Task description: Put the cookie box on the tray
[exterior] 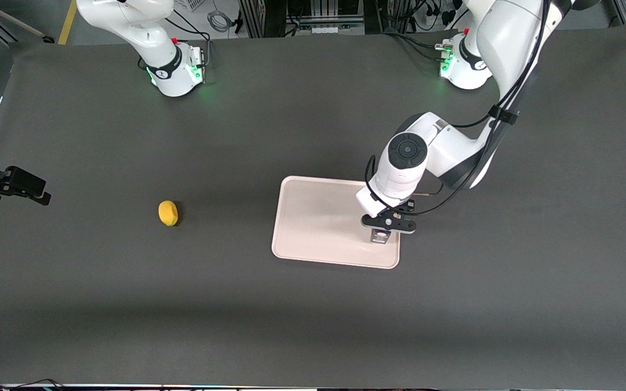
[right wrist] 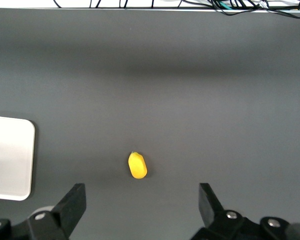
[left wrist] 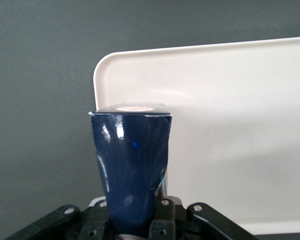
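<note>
The pale pinkish-white tray (exterior: 313, 222) lies flat on the dark table mat. My left gripper (exterior: 383, 231) hangs over the tray's corner nearest the front camera, at the working arm's end. It is shut on the dark navy-blue cookie box (exterior: 380, 237), which stands on end under the fingers. In the left wrist view the cookie box (left wrist: 132, 165) rises from between the fingers with its end face showing a pale logo. The tray (left wrist: 230, 125) spreads beneath it. I cannot tell whether the box's lower end touches the tray.
A small yellow lump (exterior: 168, 213) lies on the mat toward the parked arm's end; it also shows in the right wrist view (right wrist: 137, 165). The parked arm's black gripper sticks in at that table end.
</note>
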You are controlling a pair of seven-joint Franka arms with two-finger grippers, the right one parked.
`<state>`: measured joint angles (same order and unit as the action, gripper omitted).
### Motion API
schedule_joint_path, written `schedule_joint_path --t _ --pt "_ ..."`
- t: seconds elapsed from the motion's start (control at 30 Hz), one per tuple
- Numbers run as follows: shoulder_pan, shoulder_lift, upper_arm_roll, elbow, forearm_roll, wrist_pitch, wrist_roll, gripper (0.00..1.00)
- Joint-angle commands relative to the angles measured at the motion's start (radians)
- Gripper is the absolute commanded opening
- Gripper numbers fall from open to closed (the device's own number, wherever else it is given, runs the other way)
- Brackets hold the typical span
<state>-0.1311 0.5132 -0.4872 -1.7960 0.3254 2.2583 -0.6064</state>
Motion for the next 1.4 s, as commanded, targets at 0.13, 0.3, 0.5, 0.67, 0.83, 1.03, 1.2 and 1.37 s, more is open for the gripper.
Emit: schedule_joint_path --t 0.13,0.3,0.5,0.67,0.83,1.03,1.2,1.37 --pt "-0.018 0.042 0.013 0.012 0.038 0.055 -0.058 0.21" --pt "-0.019 0.054 0.018 0.012 0.044 0.076 -0.072 0.21" --pt "-0.027 0.07 0.03 0.014 0.044 0.078 -0.075 0.25" --pt "-0.028 0.073 0.039 0.014 0.044 0.087 -0.076 0.38" --pt "-0.03 0.073 0.042 0.014 0.043 0.092 -0.076 0.73" --pt "-0.03 0.073 0.042 0.017 0.044 0.092 -0.076 1.0" --pt "-0.028 0.071 0.042 0.018 0.044 0.09 -0.076 1.0" --pt "-0.025 0.057 0.041 0.021 0.043 0.08 -0.066 1.0"
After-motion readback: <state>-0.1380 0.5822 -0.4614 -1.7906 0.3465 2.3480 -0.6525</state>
